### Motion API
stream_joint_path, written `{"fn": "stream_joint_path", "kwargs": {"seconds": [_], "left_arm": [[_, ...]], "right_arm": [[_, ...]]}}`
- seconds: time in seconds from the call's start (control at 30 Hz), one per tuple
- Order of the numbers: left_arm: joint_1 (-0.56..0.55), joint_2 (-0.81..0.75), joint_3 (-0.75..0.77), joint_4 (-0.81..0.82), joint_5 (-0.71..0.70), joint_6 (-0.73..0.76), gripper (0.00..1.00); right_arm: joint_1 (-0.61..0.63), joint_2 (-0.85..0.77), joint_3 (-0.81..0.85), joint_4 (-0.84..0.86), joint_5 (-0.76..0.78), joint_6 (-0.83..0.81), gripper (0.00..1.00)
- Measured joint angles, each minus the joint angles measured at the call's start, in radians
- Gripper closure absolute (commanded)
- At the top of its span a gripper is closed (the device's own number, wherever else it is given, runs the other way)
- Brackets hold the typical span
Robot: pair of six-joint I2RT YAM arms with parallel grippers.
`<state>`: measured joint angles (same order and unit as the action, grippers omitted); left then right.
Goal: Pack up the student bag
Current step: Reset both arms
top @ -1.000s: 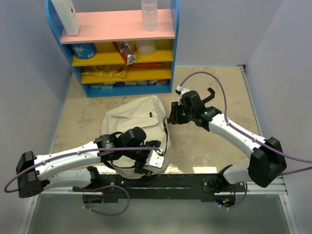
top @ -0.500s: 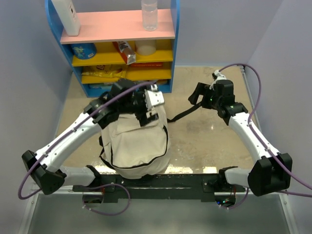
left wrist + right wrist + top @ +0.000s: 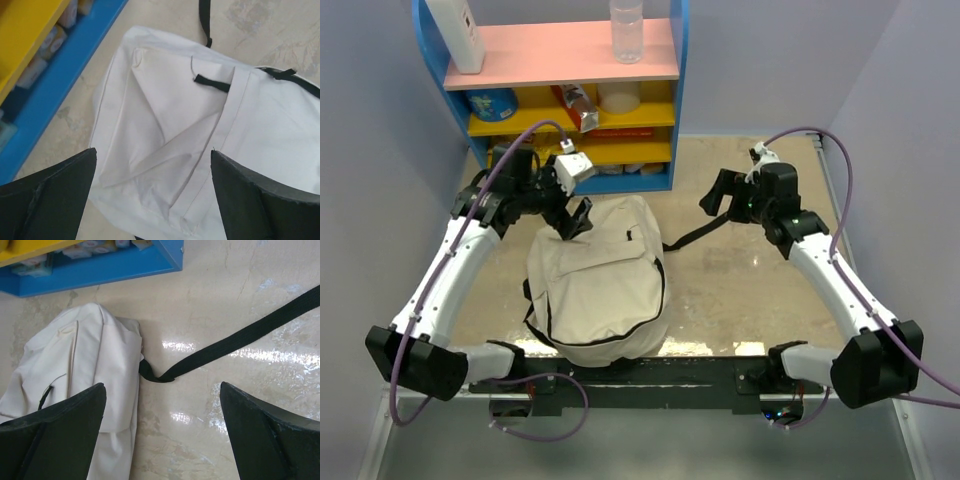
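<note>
The student bag (image 3: 595, 285), a cream fabric backpack with black zipper lines, lies flat on the left half of the table, at its near edge. Its black strap (image 3: 692, 233) trails out to the right across the surface. My left gripper (image 3: 576, 217) hovers open over the bag's far left corner. In the left wrist view the bag (image 3: 200, 130) fills the space below the empty left gripper (image 3: 152, 152). My right gripper (image 3: 713, 201) is open above the strap's far end. In the right wrist view the right gripper (image 3: 162, 385) holds nothing, with the strap (image 3: 240, 340) and the bag (image 3: 85, 355) below it.
A blue shelf unit (image 3: 570, 100) with a pink top and yellow shelves stands at the back, holding bottles and snack packs. Its blue base (image 3: 100, 267) lies just beyond the bag. Grey walls close in on the left and right.
The left arm swung from the bag's near end over to its far left corner. The right gripper drew the strap out to the right, then opened and let it go.
</note>
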<state>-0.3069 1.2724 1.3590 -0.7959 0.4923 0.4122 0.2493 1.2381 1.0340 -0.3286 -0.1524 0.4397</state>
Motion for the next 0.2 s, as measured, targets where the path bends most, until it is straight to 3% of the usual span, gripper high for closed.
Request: {"fn": "stream_joint_path", "kwargs": {"seconds": [0.2], "left_arm": [[0.194, -0.025, -0.077, -0.003, 0.065, -0.010, 0.00]], "right_arm": [[0.000, -0.043, -0.018, 0.023, 0.000, 0.001, 0.01]]}}
